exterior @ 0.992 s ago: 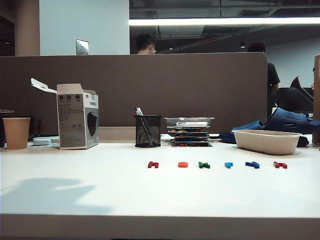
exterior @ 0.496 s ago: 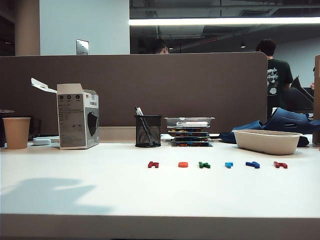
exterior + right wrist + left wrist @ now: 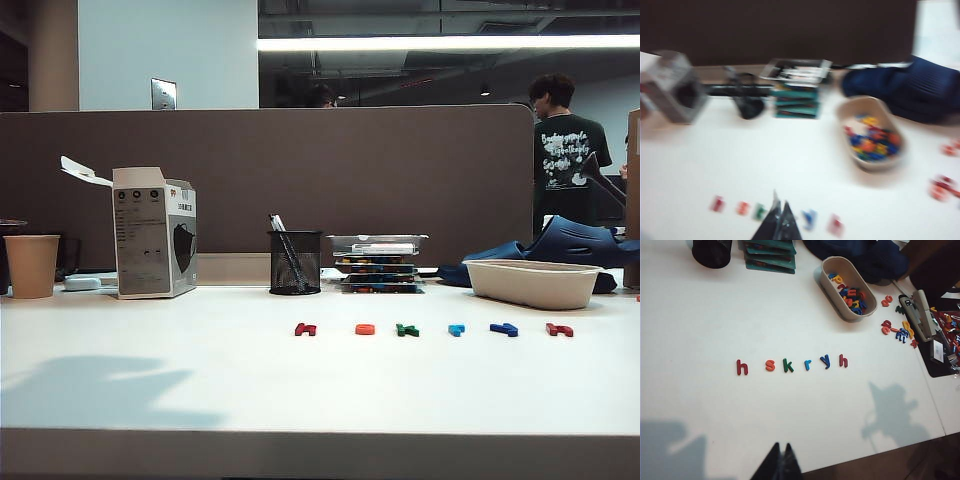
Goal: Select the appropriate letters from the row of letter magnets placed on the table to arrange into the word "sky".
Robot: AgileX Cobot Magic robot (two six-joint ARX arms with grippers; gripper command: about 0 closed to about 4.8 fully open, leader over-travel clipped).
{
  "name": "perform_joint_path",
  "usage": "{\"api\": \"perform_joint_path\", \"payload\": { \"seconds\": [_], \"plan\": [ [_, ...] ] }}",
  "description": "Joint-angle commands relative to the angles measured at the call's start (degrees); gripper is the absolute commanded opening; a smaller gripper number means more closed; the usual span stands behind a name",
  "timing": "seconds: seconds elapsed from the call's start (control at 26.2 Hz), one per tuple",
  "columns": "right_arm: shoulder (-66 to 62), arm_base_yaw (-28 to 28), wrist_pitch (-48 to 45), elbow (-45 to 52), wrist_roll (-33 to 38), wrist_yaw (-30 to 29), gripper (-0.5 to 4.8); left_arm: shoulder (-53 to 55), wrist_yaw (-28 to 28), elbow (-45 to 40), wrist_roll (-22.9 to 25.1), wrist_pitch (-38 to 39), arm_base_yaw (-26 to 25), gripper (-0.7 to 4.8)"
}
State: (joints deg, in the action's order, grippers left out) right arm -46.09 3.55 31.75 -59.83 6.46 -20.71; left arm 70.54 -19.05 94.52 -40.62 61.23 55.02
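Exterior view: row of letter magnets (image 3: pixel 432 329) unchanged over the last second at lower centre of the counter (image 3: pixel 200 380); no arm in frame, nothing picked. Only the background person moved. Right wrist view is blurred; right tool (image 3: pixel 778 220) pressed together above the row. Left tool (image 3: pixel 781 462) pressed together, high over s (image 3: pixel 770 365), k (image 3: pixel 788 365), y (image 3: pixel 825 360).
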Motion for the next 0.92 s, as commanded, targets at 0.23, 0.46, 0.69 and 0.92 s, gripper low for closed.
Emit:
{"api": "perform_joint_path", "payload": {
  "seconds": [0.23, 0.46, 0.69, 0.92],
  "plan": [
    [-22.8, -19.4, 1.5, -13.0, 4.0, 9.1, 0.20, -0.2, -0.2, 0.2, 0.1, -0.5, -0.1, -0.05],
    [-43.4, -29.1, 1.6, -21.2, 10.6, 12.0, 1.94, -0.1, -0.2, 0.3, 0.1, -0.5, -0.1, -0.05],
    [-55.5, -33.9, 1.5, -25.2, 11.8, 17.7, 2.66, -0.1, -0.2, 0.1, 0.1, -0.5, -0.1, -0.05],
    [-63.7, -35.4, 1.6, -27.8, 11.8, 18.7, 2.66, -0.1, -0.2, 0.0, 0.1, -0.5, -0.1, -0.05]
  ]
}}
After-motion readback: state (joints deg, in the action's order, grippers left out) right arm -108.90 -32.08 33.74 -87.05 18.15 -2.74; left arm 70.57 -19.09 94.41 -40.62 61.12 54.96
